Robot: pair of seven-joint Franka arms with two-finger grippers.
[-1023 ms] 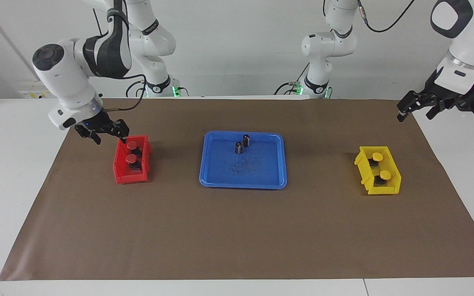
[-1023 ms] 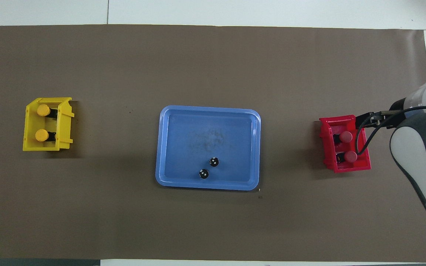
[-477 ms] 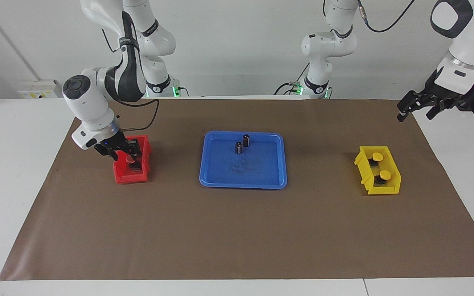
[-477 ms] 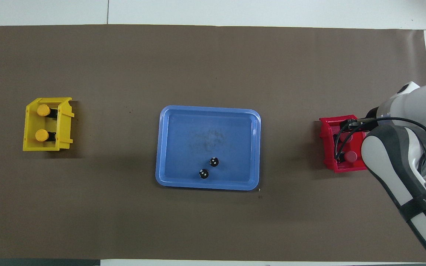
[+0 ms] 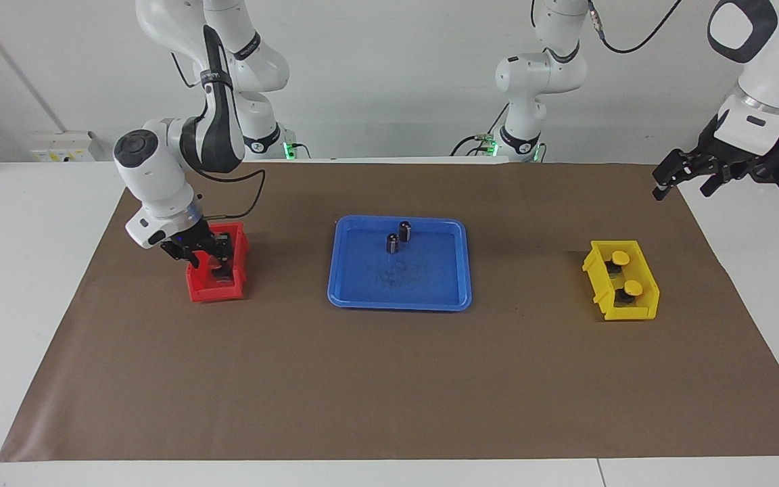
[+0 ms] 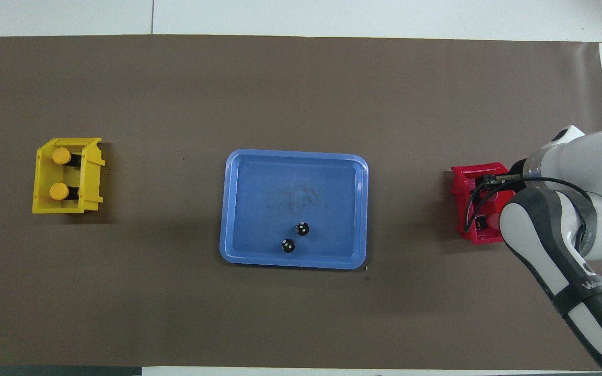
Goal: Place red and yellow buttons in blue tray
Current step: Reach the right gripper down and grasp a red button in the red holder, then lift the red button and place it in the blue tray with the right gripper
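Worktop: white, with a brown mat laid over most of it, bare white margins showing at both ends.
Room: plain pale wall at the robots' end; cables trail from the two arm bases.
Blue tray: mid-mat, flat; two dark capless cylinders stand upright in the part nearer the robots, close together.
Red bin: toward the right arm's end of the mat, well apart from the tray.
Red buttons: in the red bin, mostly hidden by the arm and tool; a black base and part of a red cap show from above.
Right tool: reaching down into the red bin; whether the fingers are parted or gripping a button, I cannot tell.
Yellow bin: toward the left arm's end of the mat, well apart from the tray.
Yellow buttons: two, inside the yellow bin, one nearer the robots than the other, caps up.
Left tool: waiting in the air near the mat's edge at the left arm's end, fingers spread, holding nothing.
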